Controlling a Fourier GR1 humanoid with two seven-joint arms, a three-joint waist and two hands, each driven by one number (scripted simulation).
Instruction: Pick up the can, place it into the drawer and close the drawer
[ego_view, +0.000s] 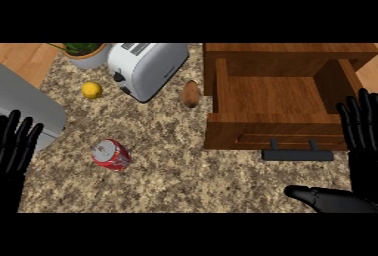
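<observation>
A red can (111, 154) stands upright on the speckled counter at the lower left, its silver top facing up. The wooden drawer (277, 131) stands pulled out at the right, with a bare wooden floor inside and a dark handle (297, 155) on its front. My right hand (362, 145) is open at the right edge, fingers pointing up beside the drawer's front corner, thumb spread low. My left hand (16, 145) rests open at the left edge, fingers up, a short way left of the can. Neither hand touches the can.
A white toaster (145, 67) stands at the back, with a potted plant (85, 53) to its left. A lemon (91, 90) and a brown potato (191, 93) lie near it. A grey appliance (26, 107) fills the left edge.
</observation>
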